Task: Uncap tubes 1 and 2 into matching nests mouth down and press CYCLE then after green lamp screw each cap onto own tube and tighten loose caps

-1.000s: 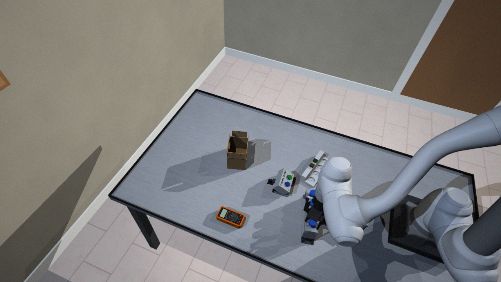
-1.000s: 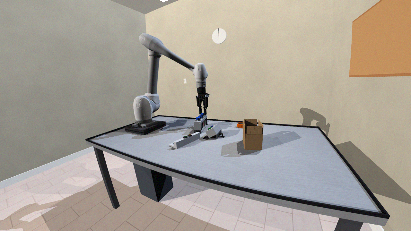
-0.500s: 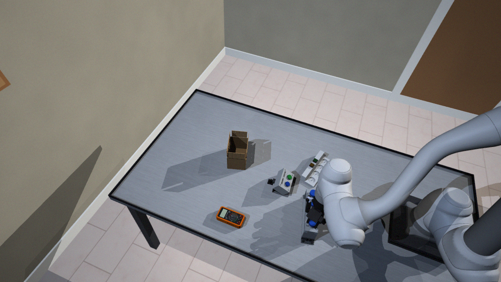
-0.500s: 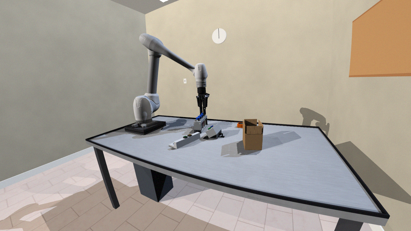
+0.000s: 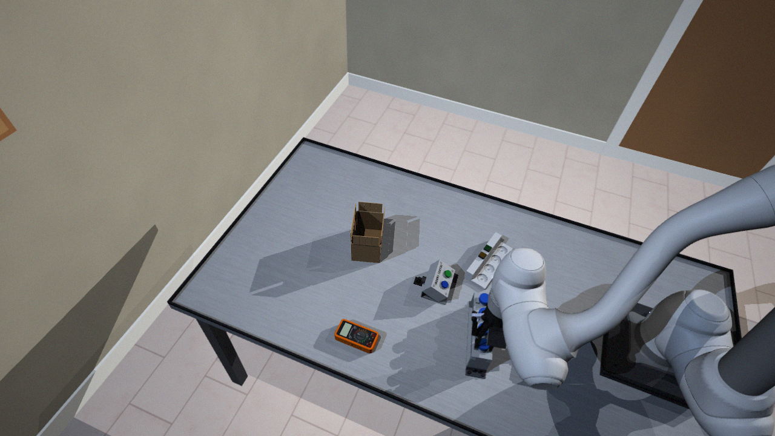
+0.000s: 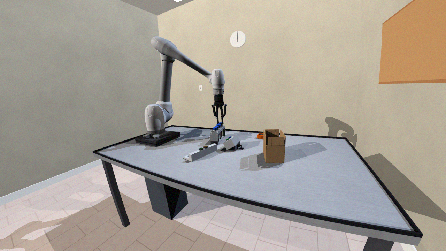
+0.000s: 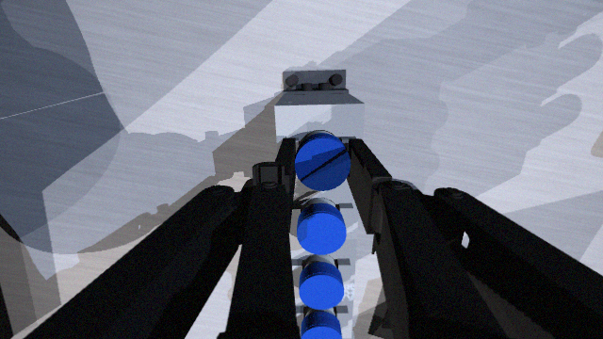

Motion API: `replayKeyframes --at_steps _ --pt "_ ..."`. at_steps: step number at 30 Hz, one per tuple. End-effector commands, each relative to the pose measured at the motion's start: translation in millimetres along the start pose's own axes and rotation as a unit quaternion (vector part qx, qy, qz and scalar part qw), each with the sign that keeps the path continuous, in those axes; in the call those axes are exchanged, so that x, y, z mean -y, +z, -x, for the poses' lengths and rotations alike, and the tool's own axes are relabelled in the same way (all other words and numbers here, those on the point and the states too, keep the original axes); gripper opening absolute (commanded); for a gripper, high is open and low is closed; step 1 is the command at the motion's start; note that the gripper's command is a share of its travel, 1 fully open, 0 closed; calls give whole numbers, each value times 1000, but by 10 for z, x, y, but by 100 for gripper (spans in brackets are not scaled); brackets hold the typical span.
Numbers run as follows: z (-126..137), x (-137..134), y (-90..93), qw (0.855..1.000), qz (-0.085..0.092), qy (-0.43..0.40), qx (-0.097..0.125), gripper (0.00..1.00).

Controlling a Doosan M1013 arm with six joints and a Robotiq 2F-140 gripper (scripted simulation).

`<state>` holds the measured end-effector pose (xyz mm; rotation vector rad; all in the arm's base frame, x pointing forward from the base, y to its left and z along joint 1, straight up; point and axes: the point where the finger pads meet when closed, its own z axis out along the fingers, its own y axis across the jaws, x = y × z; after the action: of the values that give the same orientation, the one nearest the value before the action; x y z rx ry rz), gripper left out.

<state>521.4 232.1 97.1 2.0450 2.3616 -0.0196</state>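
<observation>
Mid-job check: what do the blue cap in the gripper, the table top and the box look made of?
Cap: smooth, matte blue, probably plastic; no glint. The gripper is shut on it. Table top: grey with fine straight streaks, like brushed metal or laminate. Box: flat brown with open flaps, likely cardboard.

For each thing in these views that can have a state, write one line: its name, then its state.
Black two-finger hand: shut on the blue round end cap.
Other three blue caps: on their tubes, untouched.
Brown cardboard box: upright, top open.
White cap tray: visible nests hold no caps.
Orange multimeter: lying face up.
</observation>
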Motion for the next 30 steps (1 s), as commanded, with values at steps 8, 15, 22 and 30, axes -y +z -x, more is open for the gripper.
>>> replayKeyframes --at_steps 8,15,22,30 --pt "1 -2 -8 968 0 -252 -11 30" --pt "1 -2 -9 962 0 -275 -11 30" --pt "1 -2 -6 962 0 -274 -11 41" --pt "1 -2 -6 981 -1 -194 -11 41"
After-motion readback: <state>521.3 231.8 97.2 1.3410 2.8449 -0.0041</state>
